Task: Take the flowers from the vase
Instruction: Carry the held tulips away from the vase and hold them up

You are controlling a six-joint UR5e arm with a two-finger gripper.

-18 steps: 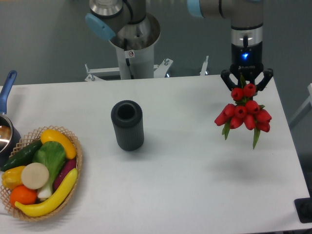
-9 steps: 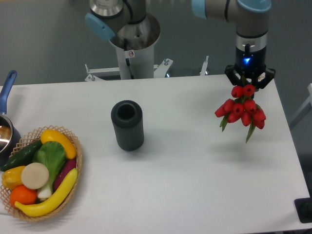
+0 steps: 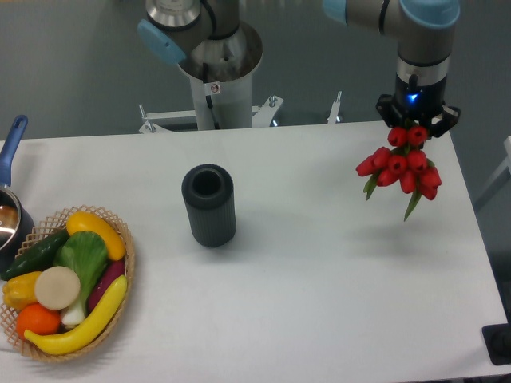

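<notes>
Now vase [image 3: 209,205] upright mid-worktop, mouth open, no stems inside; woven basket [image 3: 120,239] at left holds bananas, cucumber, orange, greens; pot [image 3: 9,209] cut off by left edge; claw [image 3: 417,126] clamped on flowers [image 3: 402,168], bunch hanging above white worktop [image 3: 319,303] far right; grey wall behind.
</notes>
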